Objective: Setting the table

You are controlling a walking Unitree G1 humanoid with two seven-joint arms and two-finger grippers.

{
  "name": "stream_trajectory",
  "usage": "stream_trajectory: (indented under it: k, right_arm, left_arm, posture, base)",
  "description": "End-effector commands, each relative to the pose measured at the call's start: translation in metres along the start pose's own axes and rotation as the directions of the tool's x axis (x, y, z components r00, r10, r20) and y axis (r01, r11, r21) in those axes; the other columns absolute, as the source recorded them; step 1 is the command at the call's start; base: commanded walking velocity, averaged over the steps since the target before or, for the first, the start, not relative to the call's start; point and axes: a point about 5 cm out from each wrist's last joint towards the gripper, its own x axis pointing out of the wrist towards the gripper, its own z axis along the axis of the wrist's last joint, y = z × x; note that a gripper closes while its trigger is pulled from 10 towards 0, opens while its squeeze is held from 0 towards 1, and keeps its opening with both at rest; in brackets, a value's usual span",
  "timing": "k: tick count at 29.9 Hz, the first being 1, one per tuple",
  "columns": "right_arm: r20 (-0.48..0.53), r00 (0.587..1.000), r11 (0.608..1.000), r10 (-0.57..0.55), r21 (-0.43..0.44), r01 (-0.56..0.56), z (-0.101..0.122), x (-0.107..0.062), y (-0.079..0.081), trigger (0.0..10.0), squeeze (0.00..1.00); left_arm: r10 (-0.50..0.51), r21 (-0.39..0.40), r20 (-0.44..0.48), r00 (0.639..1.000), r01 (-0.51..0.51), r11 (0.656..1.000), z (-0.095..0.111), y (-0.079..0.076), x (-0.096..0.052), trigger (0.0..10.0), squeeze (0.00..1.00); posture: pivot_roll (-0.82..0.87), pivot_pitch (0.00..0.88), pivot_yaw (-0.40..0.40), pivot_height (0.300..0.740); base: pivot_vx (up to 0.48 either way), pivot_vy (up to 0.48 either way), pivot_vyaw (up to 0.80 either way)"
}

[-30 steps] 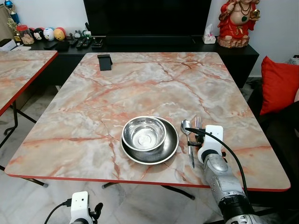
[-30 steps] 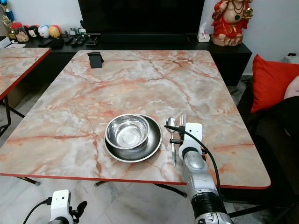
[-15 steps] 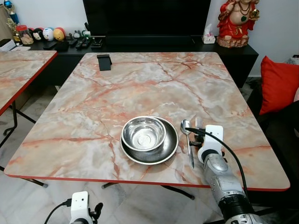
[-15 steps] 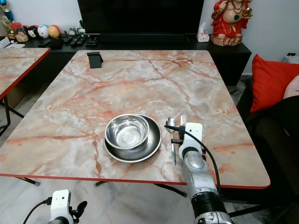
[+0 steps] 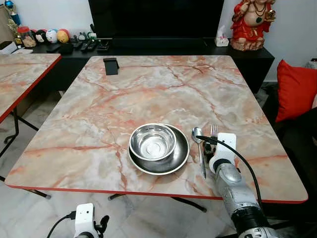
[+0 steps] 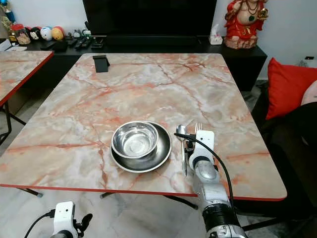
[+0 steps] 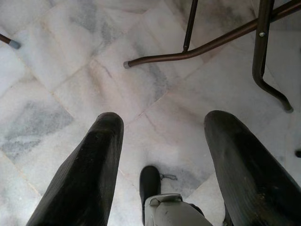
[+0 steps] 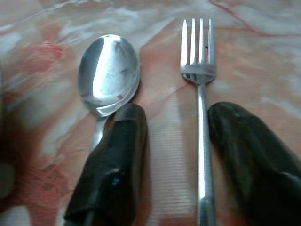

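Fork [image 8: 201, 117] flat on table [image 5: 148, 94], between spread fingers of right hand [image 8: 176, 155], ungripped; spoon [image 8: 107, 75] beside.

A steel bowl [image 5: 152, 142] sits upright in a dark steel plate [image 5: 179, 157] near the bench's front edge. Just right of them lie a spoon [image 5: 198, 143] and a fork [image 8: 199, 89] — parallel, apart, heads pointing away.
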Motion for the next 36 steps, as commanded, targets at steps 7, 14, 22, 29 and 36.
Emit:
stream_trajectory:
  k: [7, 14, 22, 29, 36]
  right_arm:
    - [0.016, 0.999, 0.999, -0.037, 0.009, 0.037, 0.003, 0.001, -0.005, 10.0, 0.0]
    - [0.043, 0.996, 0.997, -0.08, -0.001, 0.081, 0.008, 0.002, -0.012, 10.0, 0.0]
    - [0.126, 0.989, 0.996, -0.083, 0.019, 0.082, 0.02, 0.001, -0.011, 10.0, 0.0]
    - [0.342, 0.936, 0.996, -0.086, 0.021, 0.083, 0.047, -0.007, -0.01, 10.0, 0.0]
    - [0.412, 0.908, 0.997, -0.074, 0.018, 0.072, 0.05, -0.014, -0.009, 10.0, 0.0]
  left_arm:
    - [0.008, -0.012, -0.009, 1.0, -0.008, 1.0, -0.002, 0.002, -0.001, 10.0, 0.0]
    - [0.006, -0.012, -0.007, 1.0, -0.006, 1.0, -0.001, 0.002, 0.0, 10.0, 0.0]
    - [0.005, -0.009, -0.006, 1.0, -0.005, 1.0, -0.001, 0.002, 0.0, 10.0, 0.0]
    - [0.001, -0.012, -0.006, 1.0, -0.001, 1.0, -0.001, 0.001, 0.0, 10.0, 0.0]
    - [0.011, -0.018, -0.008, 1.0, -0.011, 1.0, -0.003, 0.004, -0.001, 10.0, 0.0]
  posture:
    - [-0.06, 0.0, 0.02, 0.74]
    - [-0.06, 0.0, 0.02, 0.74]
    - [-0.06, 0.0, 0.023, 0.74]
    - [-0.06, 0.0, 0.024, 0.74]
    - [-0.06, 0.0, 0.028, 0.74]
  base:
    - [0.0, 0.0, 0.0]
    - [0.0, 0.0, 0.0]
    - [0.0, 0.0, 0.0]
    - [0.0, 0.0, 0.0]
    - [0.0, 0.0, 0.0]
